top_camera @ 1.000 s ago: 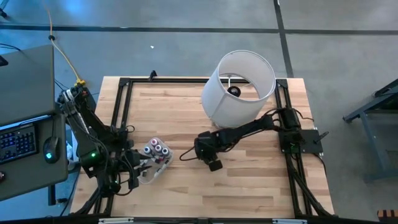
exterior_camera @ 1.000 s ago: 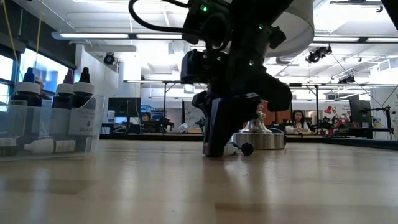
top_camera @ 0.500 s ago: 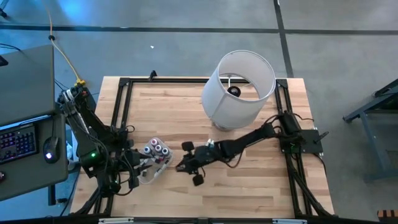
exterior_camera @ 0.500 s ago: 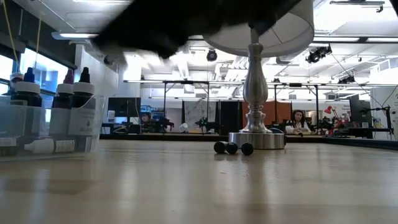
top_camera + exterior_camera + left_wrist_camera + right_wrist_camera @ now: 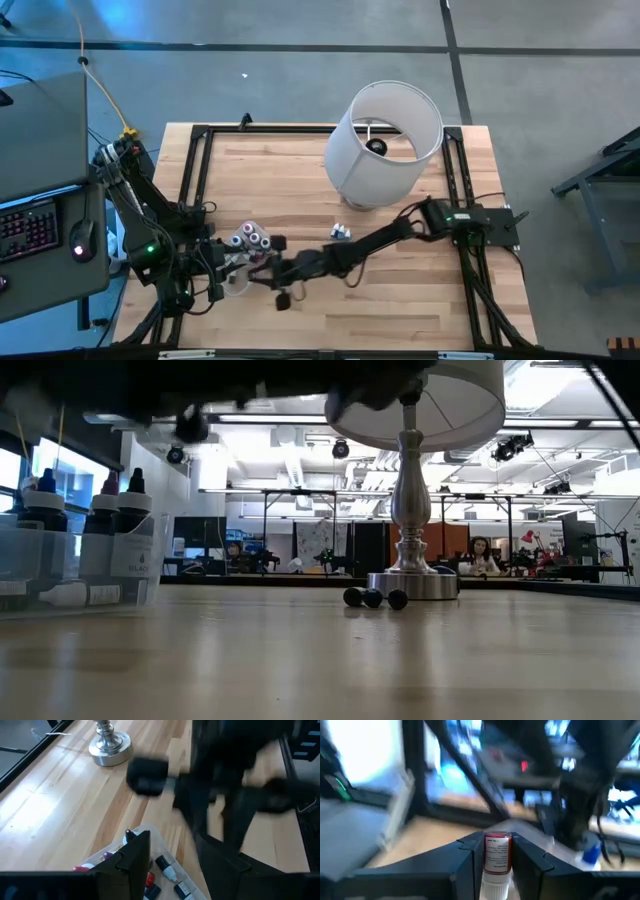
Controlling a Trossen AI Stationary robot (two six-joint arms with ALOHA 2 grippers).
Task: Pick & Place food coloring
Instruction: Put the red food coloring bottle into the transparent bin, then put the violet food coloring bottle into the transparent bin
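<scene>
1. Out over the left half of the table, the right arm is stretched long and low, its right gripper (image 5: pixel 283 272) sitting just beside the clear tub (image 5: pixel 250 262).
2. Between its fingers (image 5: pixel 465 857) there's a small bottle (image 5: pixel 496 857), white body with a red band on the label, pinched upside down. The fingers are closed in narrow on either side of it.
3. The tub is near the left front of the table (image 5: pixel 400 300), and it's already got bottles of food coloring (image 5: pixel 252 237) in it, caps showing pink and dark from above.
4. From table height you can see those tub bottles (image 5: pixel 110 525) standing upright behind the clear wall, with one lying flat (image 5: pixel 75 594) along the bottom.
5. Three more small bottles (image 5: pixel 341 231) sit loose on the wood near the base of the lamp (image 5: pixel 383 140), well apart from the gripper.
6. The left gripper (image 5: pixel 225 268) waits right at the tub's edge; its fingers are partly open.
</scene>
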